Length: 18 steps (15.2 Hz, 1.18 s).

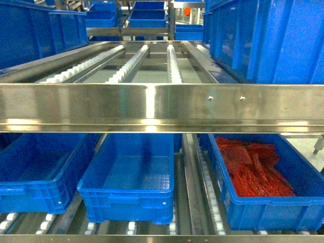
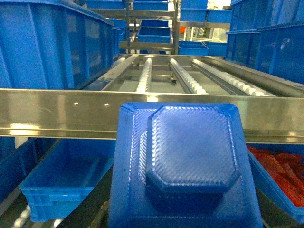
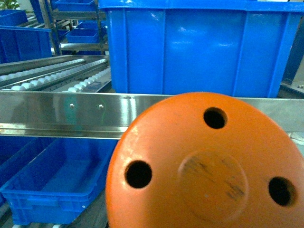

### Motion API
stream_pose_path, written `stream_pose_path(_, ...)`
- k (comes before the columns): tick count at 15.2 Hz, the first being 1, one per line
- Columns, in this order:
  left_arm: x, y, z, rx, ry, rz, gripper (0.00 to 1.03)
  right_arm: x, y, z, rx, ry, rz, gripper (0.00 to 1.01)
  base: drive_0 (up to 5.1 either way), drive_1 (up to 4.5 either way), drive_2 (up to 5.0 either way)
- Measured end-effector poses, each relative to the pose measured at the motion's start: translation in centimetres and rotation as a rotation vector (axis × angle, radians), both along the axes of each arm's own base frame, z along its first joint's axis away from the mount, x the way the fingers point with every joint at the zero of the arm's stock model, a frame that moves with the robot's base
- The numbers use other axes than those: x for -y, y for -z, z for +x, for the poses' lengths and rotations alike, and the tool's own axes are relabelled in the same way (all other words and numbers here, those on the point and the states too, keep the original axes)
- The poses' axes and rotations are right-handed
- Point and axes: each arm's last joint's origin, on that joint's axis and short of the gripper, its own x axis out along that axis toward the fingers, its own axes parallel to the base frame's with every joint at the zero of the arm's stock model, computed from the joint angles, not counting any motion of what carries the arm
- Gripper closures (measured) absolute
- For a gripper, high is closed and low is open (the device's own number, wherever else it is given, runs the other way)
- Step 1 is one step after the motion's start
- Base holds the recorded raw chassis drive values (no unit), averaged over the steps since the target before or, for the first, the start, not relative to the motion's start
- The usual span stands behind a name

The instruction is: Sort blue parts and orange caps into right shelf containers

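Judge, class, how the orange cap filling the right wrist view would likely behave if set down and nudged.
The orange cap looks domed and round, so it may rock or roll when nudged. Its smooth, glossy surface suggests it could be slippery. It seems rigid moulded plastic with three holes, so probably stiff and fairly light.

blue part [image 2: 190,161] and orange cap [image 3: 204,166] close up; blue crates [image 1: 126,177] below shelf rail

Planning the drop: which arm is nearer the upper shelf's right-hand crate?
Right, probably: the crate sits straight ahead of its wrist camera, beyond the orange cap; the left wrist camera sees it far right.
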Motion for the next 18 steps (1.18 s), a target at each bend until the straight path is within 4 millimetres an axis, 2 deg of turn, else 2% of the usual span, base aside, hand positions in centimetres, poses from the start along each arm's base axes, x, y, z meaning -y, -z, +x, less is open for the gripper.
stream_pose_path(17, 0.0, 0.0, 0.0, 0.0, -0.001, 0.0, 0.6, 0.0, 0.01, 0.0, -0.002, 0.0, 0.0, 0.57, -4.9, 2.52, 2.5)
stream_pose_path(18, 0.0, -0.09, 0.0, 0.01, -0.001, 0.0, 0.6, 0.0, -0.03, 0.0, 0.003, 0.0, 0.0, 0.57, 0.0, 0.0, 0.0)
